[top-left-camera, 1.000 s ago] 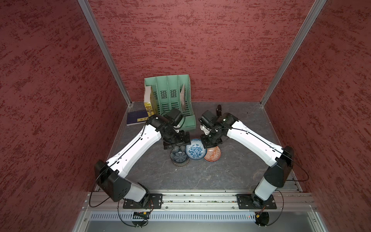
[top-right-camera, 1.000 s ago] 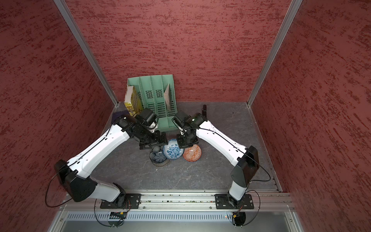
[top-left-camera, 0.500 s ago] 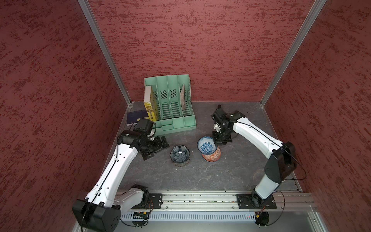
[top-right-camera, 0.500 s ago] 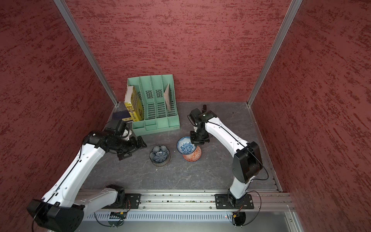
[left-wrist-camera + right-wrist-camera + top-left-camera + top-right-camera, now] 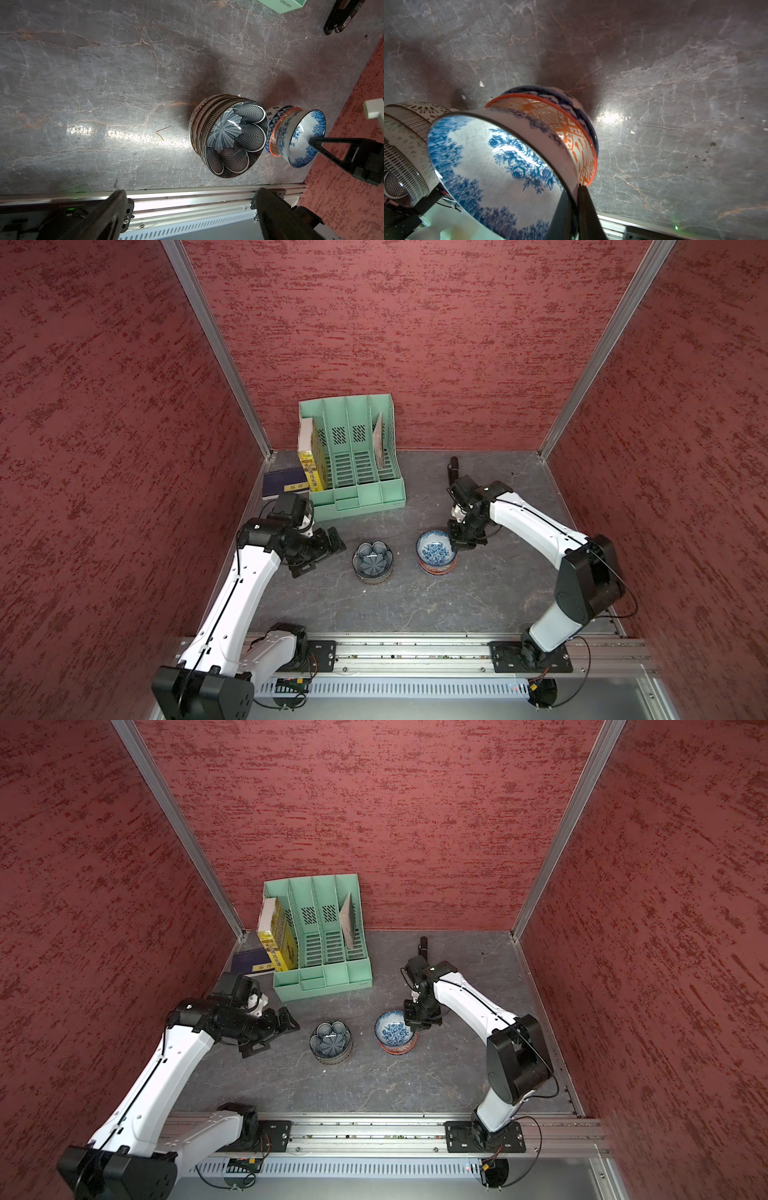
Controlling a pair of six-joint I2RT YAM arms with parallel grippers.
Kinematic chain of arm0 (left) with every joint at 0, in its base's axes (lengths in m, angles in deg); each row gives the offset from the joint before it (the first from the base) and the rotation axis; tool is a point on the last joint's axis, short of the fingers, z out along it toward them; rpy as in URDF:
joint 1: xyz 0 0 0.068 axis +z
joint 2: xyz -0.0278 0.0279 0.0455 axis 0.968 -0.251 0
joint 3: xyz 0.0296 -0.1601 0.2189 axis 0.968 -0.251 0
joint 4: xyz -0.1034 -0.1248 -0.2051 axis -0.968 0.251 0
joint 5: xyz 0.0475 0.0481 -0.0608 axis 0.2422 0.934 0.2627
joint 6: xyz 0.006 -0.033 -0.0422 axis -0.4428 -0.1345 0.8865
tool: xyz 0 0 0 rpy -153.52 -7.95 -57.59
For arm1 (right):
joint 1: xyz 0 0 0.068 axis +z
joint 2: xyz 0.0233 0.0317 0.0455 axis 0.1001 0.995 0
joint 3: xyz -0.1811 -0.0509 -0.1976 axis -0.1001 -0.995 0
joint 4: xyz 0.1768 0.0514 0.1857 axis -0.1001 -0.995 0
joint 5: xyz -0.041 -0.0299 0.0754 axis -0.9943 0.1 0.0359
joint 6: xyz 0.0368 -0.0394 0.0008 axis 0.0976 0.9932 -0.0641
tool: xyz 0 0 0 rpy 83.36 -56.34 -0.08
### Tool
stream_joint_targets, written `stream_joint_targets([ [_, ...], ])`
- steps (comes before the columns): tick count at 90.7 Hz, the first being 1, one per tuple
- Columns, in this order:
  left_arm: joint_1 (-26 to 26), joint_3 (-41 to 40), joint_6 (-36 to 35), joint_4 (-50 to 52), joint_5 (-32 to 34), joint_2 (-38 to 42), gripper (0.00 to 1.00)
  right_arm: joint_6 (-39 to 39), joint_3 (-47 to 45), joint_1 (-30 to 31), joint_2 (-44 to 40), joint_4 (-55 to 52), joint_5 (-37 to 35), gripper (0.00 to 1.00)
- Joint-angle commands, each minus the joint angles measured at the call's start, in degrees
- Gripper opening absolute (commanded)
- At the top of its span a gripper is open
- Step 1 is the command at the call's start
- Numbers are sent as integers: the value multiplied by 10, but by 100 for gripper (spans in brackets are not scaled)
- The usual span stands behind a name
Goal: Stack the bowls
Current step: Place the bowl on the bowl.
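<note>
Setting: grey veined tabletop (image 5: 436, 605), red textured walls on 3 sides; green file rack (image 5: 357, 472) w/ books at the back, not in play

Item 1 – floral bowl (image 5: 500, 162), blue-white. Loc: rim pinched between the R jaws. It is tilted, foot down inside the orange bowl (image 5: 571, 133), which sits directly under the jaws. Change: a sec ago it was held in the air between the two piles; half a sec ago it was up over the orange one; now lowered into it. Fully seated or not: can't tell

Item 2 – right gripper (image 5: 454, 545). Clamped on that rim, one finger inside the bowl, one outside. Not let go yet

Item 3 – orange bowl, nested in a second blue-white bowl (image 5: 270, 116) below it. R pile = 3 high as far as visible

Item 4 – petal bowl (image 5: 372, 562), dark, tops the other pile of striped/lattice bowls. Loc: out in front of the L jaws, well apart from them

Item 5 – left gripper (image 5: 321, 553). Jaws spread wide, nothing between them. Change: a sec ago it hovered at the bowls beside the R one; since pulled back to its own side

Meaning for task: no loose bowls left on the table, only 2 piles. Judged next: R jaws release once the bowl sits level, then one pile goes onto the other. Risk: tilted bowl may slide or clink if let go early
</note>
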Motion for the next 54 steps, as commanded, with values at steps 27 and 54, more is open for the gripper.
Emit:
stream_joint_targets([
  [27,17,-24,-19,-14,-13,12,100,-1,-31,-21,-12,58,41,0],
  [54,21,-30,-23,-14,-17,11,100,1,-37,-23,-4,59,52,0],
])
